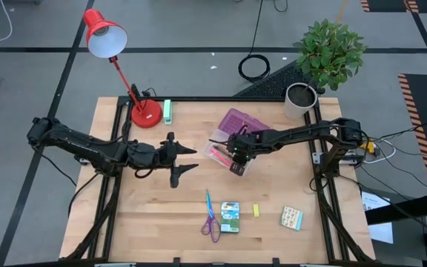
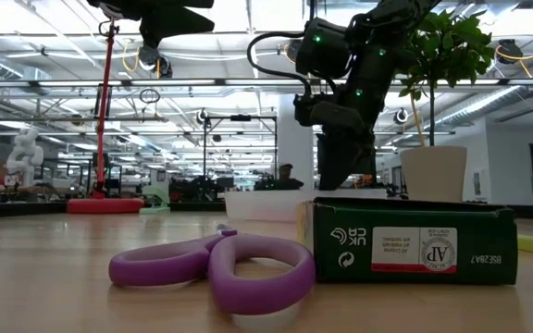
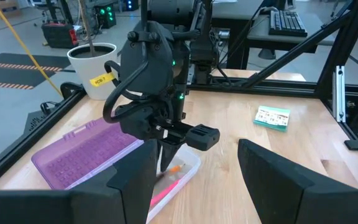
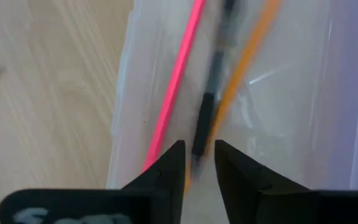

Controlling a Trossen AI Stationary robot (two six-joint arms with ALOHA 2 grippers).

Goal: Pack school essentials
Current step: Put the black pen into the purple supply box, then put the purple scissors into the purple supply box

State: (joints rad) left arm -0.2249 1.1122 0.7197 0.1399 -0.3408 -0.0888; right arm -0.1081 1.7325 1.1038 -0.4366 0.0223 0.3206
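A clear case [image 1: 224,153] lies mid-table with its purple lid [image 1: 241,121] open toward the far edge. A pink pencil [image 4: 174,87], a black pen [image 4: 205,112] and an orange pencil [image 4: 244,62] lie in it. My right gripper [image 4: 199,149] points down into the case, slightly open. The pen's end sits between its fingertips with a sliver of space on each side. My left gripper [image 1: 178,160] hovers half open to the case's left. Purple-handled scissors [image 1: 211,219], a green crayon box [image 1: 230,216], a yellow eraser [image 1: 256,210] and a patterned pack [image 1: 291,217] lie flat near the front edge.
A red desk lamp [image 1: 145,113] and a mint-green block [image 1: 167,111] stand at the far left. A potted plant [image 1: 302,96] stands at the far right corner. Bare wood lies between the case and the front row of items.
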